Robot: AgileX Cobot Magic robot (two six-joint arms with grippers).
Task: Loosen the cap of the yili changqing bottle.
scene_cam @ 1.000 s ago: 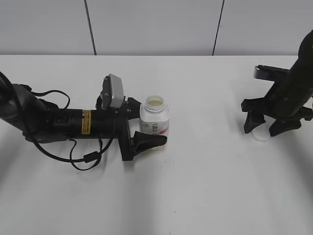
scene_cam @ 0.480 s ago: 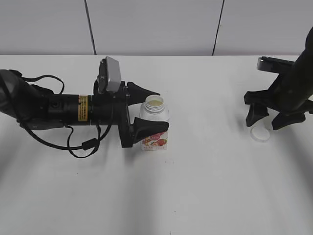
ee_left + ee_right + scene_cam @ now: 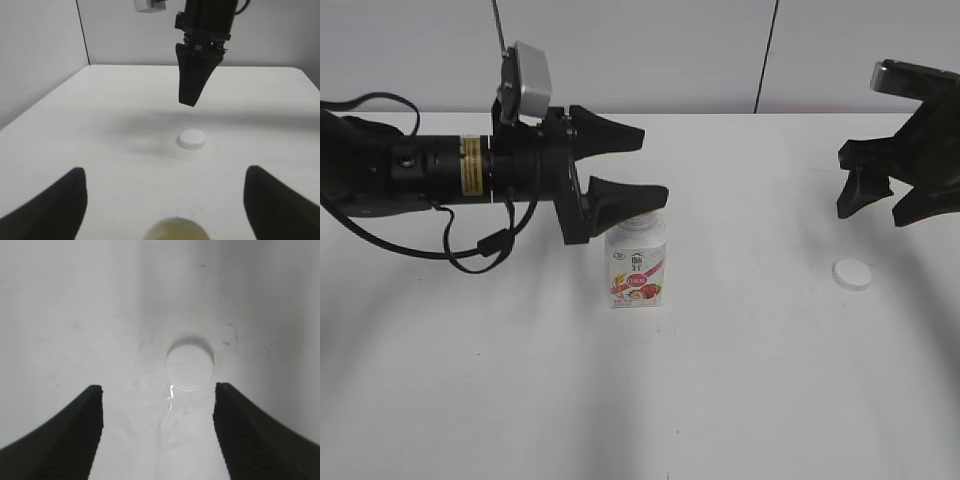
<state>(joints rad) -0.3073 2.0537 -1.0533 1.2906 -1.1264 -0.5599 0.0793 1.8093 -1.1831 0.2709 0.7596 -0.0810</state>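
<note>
The cap (image 3: 851, 274) is seen lying flat on the white table (image 3: 740, 380), off the uncapped yili changqing bottle (image 3: 637, 265), which stands upright well to its left. Both the left gripper (image 3: 645, 165) and right gripper (image 3: 887, 200) are held wide, clear above them.

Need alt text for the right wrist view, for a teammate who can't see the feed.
The white cap lies flat on the white table, off the bottle, seen from above. The right gripper hangs over it, open and empty, its two dark fingers framing the lower corners with the cap just beyond their tips.
</note>
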